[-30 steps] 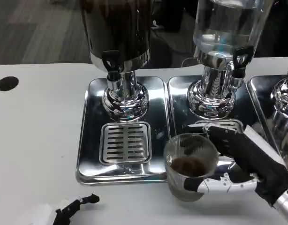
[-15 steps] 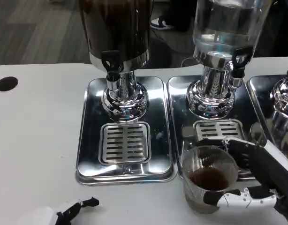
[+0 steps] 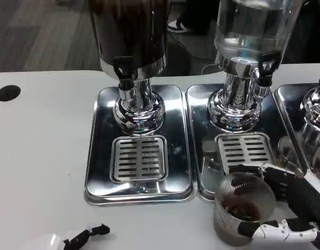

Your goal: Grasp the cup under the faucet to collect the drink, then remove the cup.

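I am gripping the cup (image 3: 242, 208) with my right hand (image 3: 290, 211), its fingers (image 3: 264, 230) wrapping around the clear wall, and dark drink is sitting in the bottom. The cup is now resting near the front edge of the worktop (image 3: 40, 151), in front of the right drip tray (image 3: 241, 151) and well clear of the dark dispenser's faucet (image 3: 123, 70). I am judging the collecting done and the removal nearly finished; next I am needing only to settle the cup level and ease my hold off. Against a second ago, the cup is sitting farther right of that faucet and nearer me. My left hand (image 3: 71, 240) is idling at the worktop's front edge, fingers loosely curled on nothing.
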